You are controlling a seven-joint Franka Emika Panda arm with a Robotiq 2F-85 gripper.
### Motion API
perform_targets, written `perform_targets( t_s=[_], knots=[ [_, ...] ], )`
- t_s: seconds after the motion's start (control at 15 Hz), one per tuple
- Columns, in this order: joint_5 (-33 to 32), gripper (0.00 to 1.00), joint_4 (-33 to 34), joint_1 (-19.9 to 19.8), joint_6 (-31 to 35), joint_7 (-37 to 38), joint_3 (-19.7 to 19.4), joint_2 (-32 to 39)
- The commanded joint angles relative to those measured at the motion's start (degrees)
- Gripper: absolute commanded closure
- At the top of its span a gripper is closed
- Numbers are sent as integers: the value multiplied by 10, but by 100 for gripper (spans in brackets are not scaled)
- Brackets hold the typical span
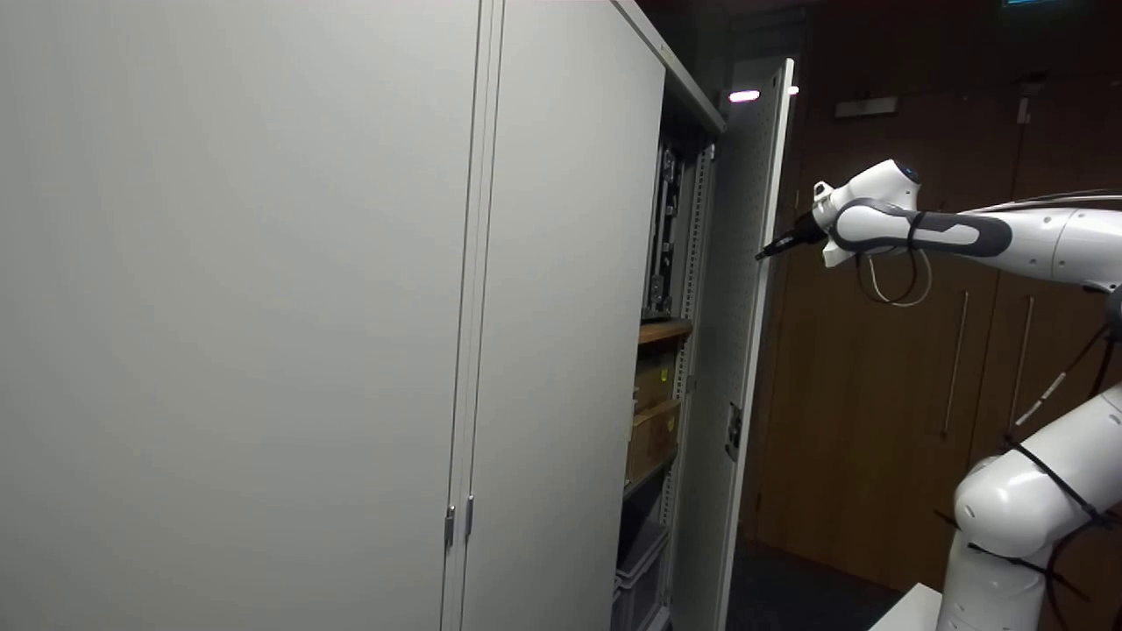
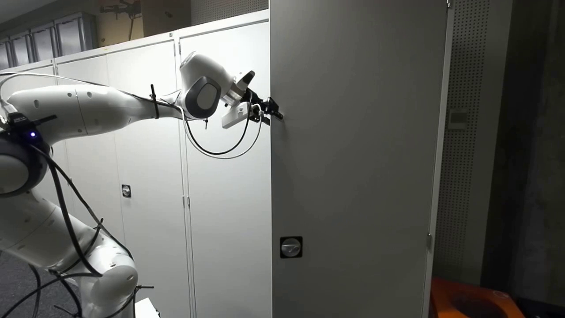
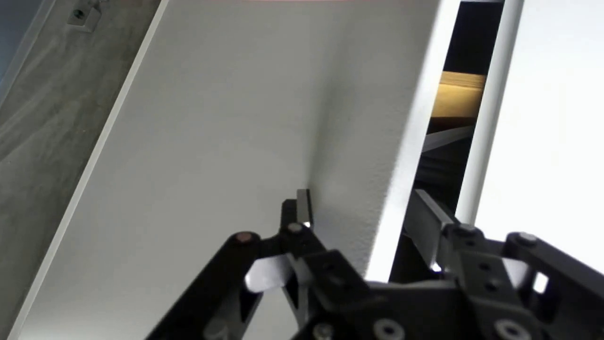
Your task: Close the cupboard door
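Observation:
The cupboard door (image 1: 734, 324) stands open, swung out from the cupboard. Its perforated inner face and dark latch (image 1: 734, 429) show in an exterior view. Its plain outer face (image 2: 357, 154) with a round latch knob (image 2: 291, 247) shows in an exterior view, and it fills the middle of the wrist view (image 3: 226, 118). My gripper (image 3: 365, 205) is open at the door's free edge, in the upper part of the door. One finger is on the outer-face side, the other past the edge on the inner side. The gripper also shows in both exterior views (image 1: 761, 256) (image 2: 274, 115). Contact cannot be told.
Shut plain grey doors (image 1: 561, 263) adjoin the opening. Inside are a wooden shelf (image 1: 664, 331), cardboard boxes (image 1: 653, 438) and grey bins (image 1: 644, 570). Wooden doors (image 1: 877, 394) stand behind the arm. An orange object (image 2: 476, 300) is on the floor near the hinge side. Cables hang from the arm.

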Motion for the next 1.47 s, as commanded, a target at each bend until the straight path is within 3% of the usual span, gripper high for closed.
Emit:
perform_targets(
  t_s=[0.0, 0.4, 0.6, 1.13, 1.4],
  knots=[
    [28, 73, 29, 15, -15, -31, 5, 17],
    [48, 84, 41, 30, -23, -34, 8, 25],
    [53, 100, 57, 41, -36, -43, 14, 36],
    [81, 100, 115, 57, -48, -73, 12, 93],
    [81, 100, 104, 48, -66, -71, 33, 92]
  ],
)
